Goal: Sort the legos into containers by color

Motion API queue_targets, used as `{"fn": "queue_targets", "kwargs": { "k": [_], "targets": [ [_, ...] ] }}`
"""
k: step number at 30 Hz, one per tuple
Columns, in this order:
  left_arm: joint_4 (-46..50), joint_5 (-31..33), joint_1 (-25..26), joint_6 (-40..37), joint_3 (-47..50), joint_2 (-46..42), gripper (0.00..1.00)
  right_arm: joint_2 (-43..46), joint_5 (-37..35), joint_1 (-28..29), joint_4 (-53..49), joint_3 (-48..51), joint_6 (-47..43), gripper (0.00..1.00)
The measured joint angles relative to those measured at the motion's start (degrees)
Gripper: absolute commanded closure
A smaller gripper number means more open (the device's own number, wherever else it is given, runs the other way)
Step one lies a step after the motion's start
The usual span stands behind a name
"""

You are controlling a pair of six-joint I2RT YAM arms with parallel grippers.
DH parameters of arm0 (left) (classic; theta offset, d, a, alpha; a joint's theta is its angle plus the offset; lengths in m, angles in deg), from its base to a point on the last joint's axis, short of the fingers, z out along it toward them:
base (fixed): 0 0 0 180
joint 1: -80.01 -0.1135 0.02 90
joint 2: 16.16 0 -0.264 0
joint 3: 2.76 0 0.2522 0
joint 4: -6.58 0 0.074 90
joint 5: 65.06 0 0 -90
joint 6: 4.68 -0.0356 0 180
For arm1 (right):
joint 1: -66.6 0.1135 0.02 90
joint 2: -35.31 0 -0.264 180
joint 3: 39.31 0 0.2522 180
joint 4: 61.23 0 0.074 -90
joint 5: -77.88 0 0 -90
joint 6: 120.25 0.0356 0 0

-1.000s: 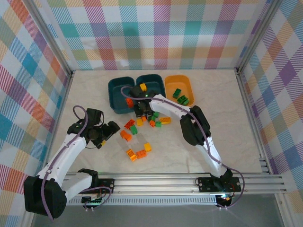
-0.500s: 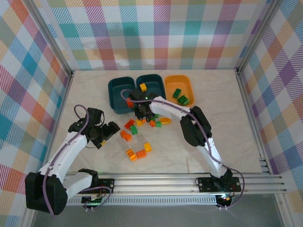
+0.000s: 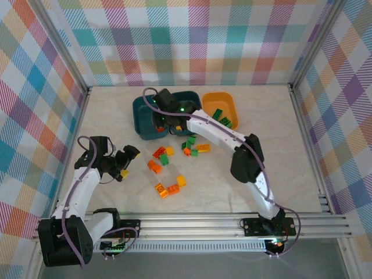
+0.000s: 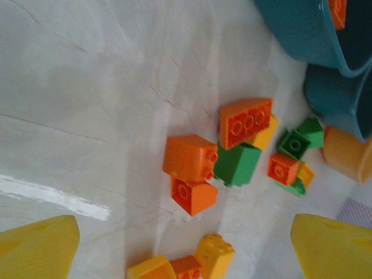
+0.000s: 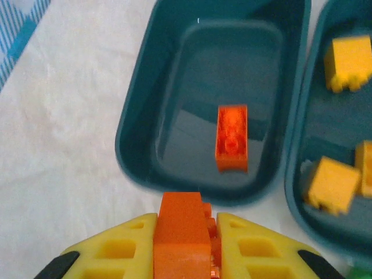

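The table [image 4: 87, 70] was smooth and marble-patterned, with a bright glare streak at 8 o'clock in the left wrist view. The teal tub [image 5: 135, 125] was glossy plastic, its floor catching reflections. The orange brick [image 5: 181, 232] at 6 o'clock was shiny moulded plastic. The walls [image 3: 40, 87] looked like matt checked cloth, and the rail [image 3: 203, 223] like brushed metal.

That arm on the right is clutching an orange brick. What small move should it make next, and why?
Probably ease the held orange brick forward until it hangs over the left teal tub, then let go. The right hand grips it by that tub's near rim, and the tub already contains one loose orange brick; the neighbouring tub has yellow ones.
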Motion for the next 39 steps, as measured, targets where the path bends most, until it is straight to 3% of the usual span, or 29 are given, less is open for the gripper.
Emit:
{"fn": "queue_targets", "kwargs": {
  "k": [3,9,11,12,15,17,23,33,39],
  "targets": [
    [-1.79,-4.63,-0.35,-0.39,0.39,-1.05,0.05,-7.58,1.86,-1.70,-0.48,-8.09,-0.87,0.80],
    [-2.95,-8.11,-0.39,-1.51,0.42,-7.17,0.04,-19.21,5.73,-4.76,-5.53,-20.87,-1.97,0.78],
    [-3.04,-8.81,-0.39,-1.51,0.55,-7.39,0.04,-20.22,6.56,-5.60,-6.60,-21.33,-2.29,0.74],
    [-3.21,-9.18,-0.39,-1.51,0.87,-7.37,0.04,-20.35,6.82,-5.84,-7.13,-21.33,-2.29,0.67],
    [-3.37,-10.43,-0.39,-1.46,1.99,-7.32,0.04,-20.35,7.39,-5.88,-7.74,-21.35,-2.51,0.46],
    [-3.45,-11.54,-0.39,-1.25,2.45,-7.43,0.04,-20.35,7.80,-5.64,-7.76,-21.40,-3.28,0.42],
    [-3.74,-12.57,-0.37,-0.83,2.60,-10.49,0.04,-19.06,8.17,-4.92,-8.00,-20.96,-3.82,0.41],
    [-0.20,-9.79,3.02,0.48,5.31,-16.31,0.05,-0.76,11.10,-4.22,-3.26,-4.37,-3.37,0.43],
    [0.68,-8.28,3.91,2.45,7.13,-18.97,0.05,-2.01,10.51,-4.22,-2.51,-4.48,-2.51,0.41]
  ]
}}
